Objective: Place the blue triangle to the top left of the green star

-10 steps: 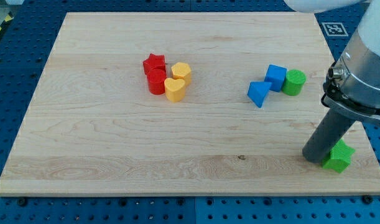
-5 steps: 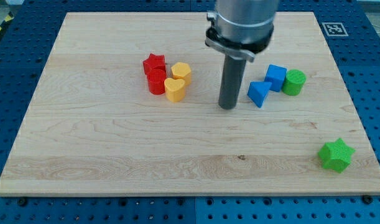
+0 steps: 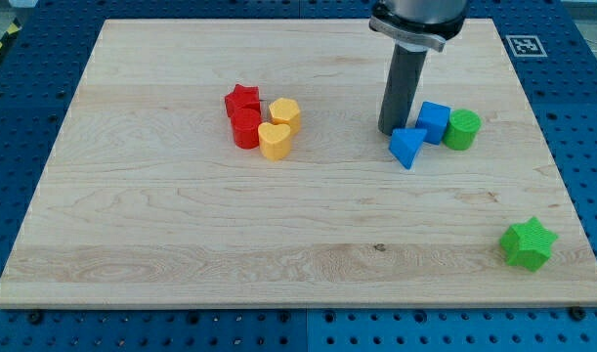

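The blue triangle (image 3: 406, 148) lies right of the board's middle, touching a blue cube (image 3: 434, 121) at its upper right. The green star (image 3: 528, 243) sits near the board's bottom right corner, far below and right of the triangle. My tip (image 3: 391, 131) stands on the board just above and left of the blue triangle, close to or touching its top left edge, and left of the blue cube.
A green cylinder (image 3: 463, 129) touches the blue cube's right side. Left of centre is a cluster: a red star (image 3: 242, 99), a red cylinder (image 3: 245, 129), a yellow hexagon (image 3: 285, 113) and a yellow heart (image 3: 275, 141). The wooden board (image 3: 181, 244) rests on a blue pegboard.
My tip went from beside the green star at the bottom right to the triangle's left, then up and right to its top left. No block has visibly moved.
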Controlling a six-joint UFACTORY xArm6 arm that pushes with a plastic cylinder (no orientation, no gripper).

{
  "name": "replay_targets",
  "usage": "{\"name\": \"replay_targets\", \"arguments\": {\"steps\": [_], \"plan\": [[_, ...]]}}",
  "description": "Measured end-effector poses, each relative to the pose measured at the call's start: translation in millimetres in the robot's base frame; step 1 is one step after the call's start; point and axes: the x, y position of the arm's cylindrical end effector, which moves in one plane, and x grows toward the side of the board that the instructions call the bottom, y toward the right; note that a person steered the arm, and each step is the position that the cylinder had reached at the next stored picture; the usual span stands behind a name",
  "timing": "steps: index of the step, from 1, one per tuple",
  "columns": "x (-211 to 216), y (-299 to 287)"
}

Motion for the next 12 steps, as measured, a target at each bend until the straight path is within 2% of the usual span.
{"name": "replay_targets", "arguments": {"steps": [1, 3, 5, 7, 9, 12], "plan": [[0.8, 18.0], [26.4, 18.0], [27.1, 1.0], [64.6, 4.8], [68.1, -13.5], [102.9, -1.6]]}}
